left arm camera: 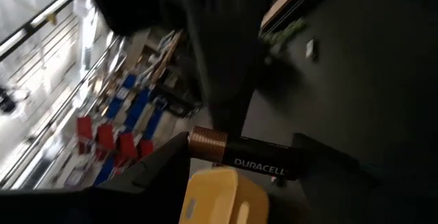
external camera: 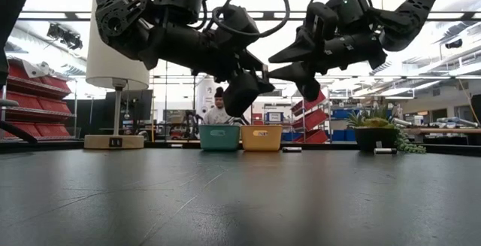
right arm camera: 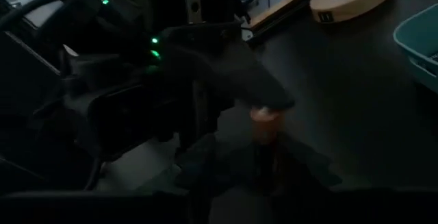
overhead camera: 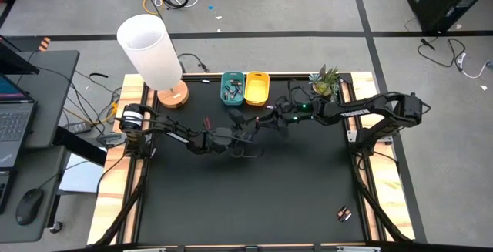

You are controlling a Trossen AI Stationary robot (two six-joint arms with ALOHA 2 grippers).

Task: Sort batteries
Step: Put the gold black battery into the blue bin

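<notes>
Above the middle of the table my two grippers meet tip to tip. My left gripper (overhead camera: 240,135) is shut on a black Duracell battery (left arm camera: 260,161) with a copper end (left arm camera: 207,144). My right gripper (external camera: 279,64) faces it from the right, fingers apart, standing on either side of the same battery (right arm camera: 264,131). Behind them at the far edge stand the teal bin (overhead camera: 233,88), holding several batteries, and the yellow bin (overhead camera: 256,88). My left gripper holds the battery lengthwise across its gap, the copper end (left arm camera: 198,144) against one finger (left arm camera: 161,172) and the black end (left arm camera: 291,169) against the other. The fingers come level from the table's left. The battery hangs clear of the table. My right gripper's fingers flank the battery's black body (right arm camera: 263,157); I cannot tell whether they touch it.
A white lamp (overhead camera: 150,48) on a wooden base stands at the far left, and a potted plant (overhead camera: 325,82) at the far right. Loose batteries lie near the front right corner (overhead camera: 344,215) and near the far edge (external camera: 291,149). A person shows beyond the table in the low view.
</notes>
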